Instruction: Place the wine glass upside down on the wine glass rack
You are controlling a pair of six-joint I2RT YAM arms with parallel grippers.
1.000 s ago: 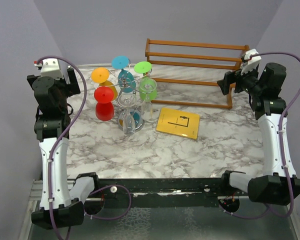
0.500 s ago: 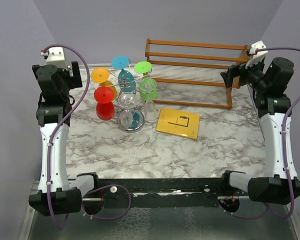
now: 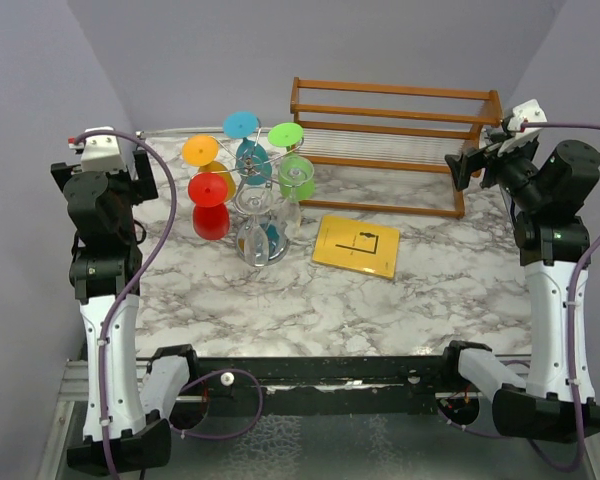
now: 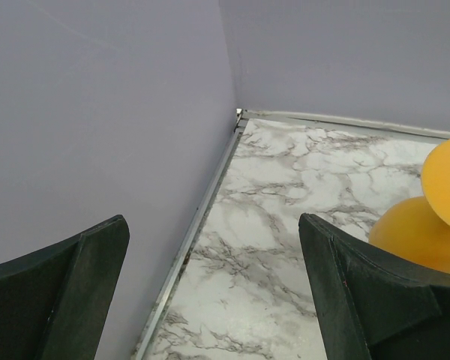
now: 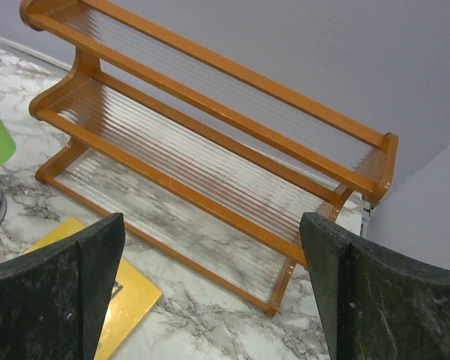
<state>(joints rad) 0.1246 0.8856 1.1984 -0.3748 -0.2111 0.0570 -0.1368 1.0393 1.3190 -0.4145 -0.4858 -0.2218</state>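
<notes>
Jaws on both arms gape empty, drawn back toward the frame's side edges; the clear wine glass (image 3: 288, 212) hangs inverted on the wine glass rack (image 3: 263, 250), upper centre-left, so placement looks done.

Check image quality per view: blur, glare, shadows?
Top external: soft even light, sharp, small glints on the wine glass rack base. Left wrist: fingers dark with little detail, orange glass cropped at the edge. Right wrist: wooden rack crisp, no glare.
</notes>
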